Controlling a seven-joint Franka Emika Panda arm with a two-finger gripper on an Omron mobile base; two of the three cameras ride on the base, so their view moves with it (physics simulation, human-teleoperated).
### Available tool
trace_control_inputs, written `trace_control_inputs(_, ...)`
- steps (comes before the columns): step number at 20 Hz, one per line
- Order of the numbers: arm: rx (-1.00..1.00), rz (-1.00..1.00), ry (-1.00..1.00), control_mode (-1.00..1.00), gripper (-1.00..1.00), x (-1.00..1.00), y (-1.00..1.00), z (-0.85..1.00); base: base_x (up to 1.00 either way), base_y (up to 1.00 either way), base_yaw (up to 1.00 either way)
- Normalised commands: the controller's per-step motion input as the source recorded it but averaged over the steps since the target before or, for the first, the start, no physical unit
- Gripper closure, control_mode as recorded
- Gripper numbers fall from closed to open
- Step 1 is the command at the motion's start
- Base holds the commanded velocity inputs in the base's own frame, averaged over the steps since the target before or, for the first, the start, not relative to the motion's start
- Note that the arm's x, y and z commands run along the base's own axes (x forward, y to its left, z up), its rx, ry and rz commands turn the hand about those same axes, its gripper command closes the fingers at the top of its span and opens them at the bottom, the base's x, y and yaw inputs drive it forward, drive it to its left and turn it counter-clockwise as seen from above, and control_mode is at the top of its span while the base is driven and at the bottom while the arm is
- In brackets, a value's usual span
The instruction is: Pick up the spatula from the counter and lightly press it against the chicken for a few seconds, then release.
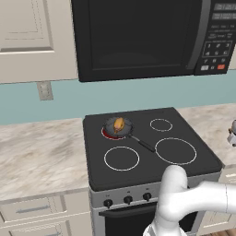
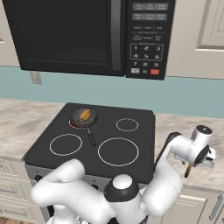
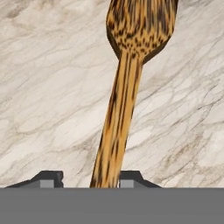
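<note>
Currently reaching down to the marble table just right of the stove, near its front right corner, with the end effector low over the wooden spatula lying there. In the hand view, straddling the spatula's handle with the end effector part-way spread and not clamped: fingertip at that view's right close against the handle's edge, fingertip at its left standing apart, with a strip of bare table between. So open around the handle, no grip on it. Beyond the fingertips, widening from a slim striped handle into a broad, dark-flecked blade, cut off by the top of that view. Over on the stove's rear left burner, glowing red: a small dark pan holding the chicken, golden-brown and sitting in the pan's middle, with the pan handle angled toward the stove's centre. From the right base camera, same chicken in the same pan, well apart from the spatula, with most of the stove top between them. Elsewhere on the stove: three unlit burners marked by white rings, and a row of dark knobs along its front. Directly above the stove: a black microwave, door shut, keypad at its right. Behind the stove, a pale blue-green wall strip with one outlet plate to the stove's left.
</note>
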Motion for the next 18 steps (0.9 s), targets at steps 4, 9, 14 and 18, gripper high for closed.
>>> trace_control_inputs(4,0.0,0.0,0.0,-1.0,1.0,-0.06,0.07,-0.34,0.0,0.0,0.0)
trace_control_inputs(9,0.0,0.0,-0.02,-1.0,1.0,-0.09,0.07,-0.07,0.0,0.0,0.0)
trace_control_inputs(14,-0.01,0.02,-0.1,-1.0,1.0,-0.22,0.11,0.07,0.0,0.0,0.0)
trace_control_inputs(18,-0.02,0.06,-0.15,-1.0,1.0,-0.38,0.11,0.23,0.0,0.0,0.0)
